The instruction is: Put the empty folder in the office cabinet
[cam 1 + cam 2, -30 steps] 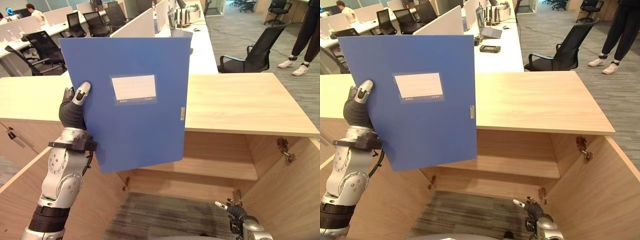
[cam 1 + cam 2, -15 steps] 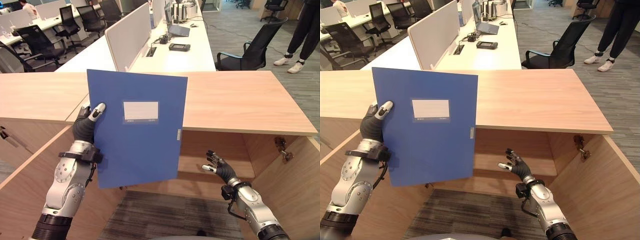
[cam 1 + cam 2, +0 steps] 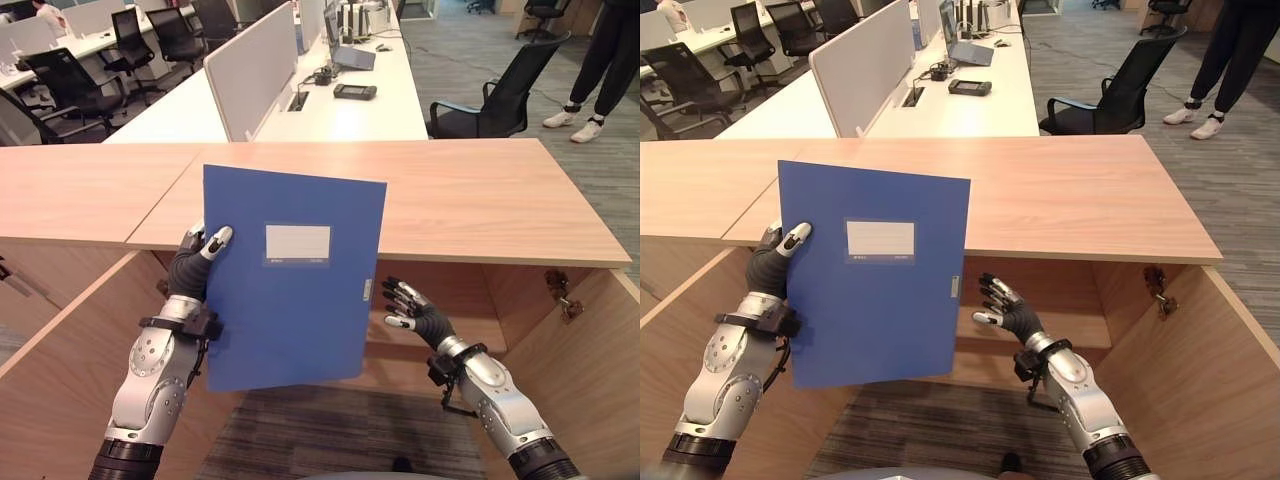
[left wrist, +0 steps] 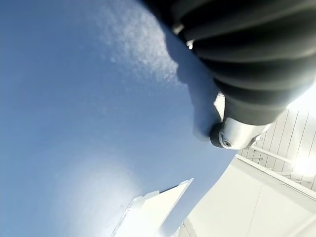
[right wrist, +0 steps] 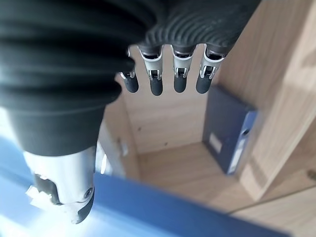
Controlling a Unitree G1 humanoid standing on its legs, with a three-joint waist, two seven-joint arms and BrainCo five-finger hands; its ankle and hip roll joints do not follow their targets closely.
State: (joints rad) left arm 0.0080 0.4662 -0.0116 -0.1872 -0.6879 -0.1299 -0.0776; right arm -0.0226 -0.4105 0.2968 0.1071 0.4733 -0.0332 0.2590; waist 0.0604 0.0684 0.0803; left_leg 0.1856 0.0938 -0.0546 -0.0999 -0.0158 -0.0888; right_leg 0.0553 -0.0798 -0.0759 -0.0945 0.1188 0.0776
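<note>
A blue folder with a white label stands upright in front of the open cabinet, its upper part above the front edge of the wooden top. My left hand is shut on its left edge, thumb on the front cover; up close, the thumb presses the blue cover. My right hand is open with spread fingers, just right of the folder's clasp edge and apart from it. Its straight fingers point into the cabinet. The folder's edge runs by the thumb.
Both cabinet doors stand open, left and right. Inside, a second blue folder stands upright on the shelf against a side wall. Beyond the top are white desks, black chairs and a standing person.
The folder has come down and nearer the cabinet opening with my left hand. My right hand rose from low down to beside the folder's right edge. The camera also shifted.
</note>
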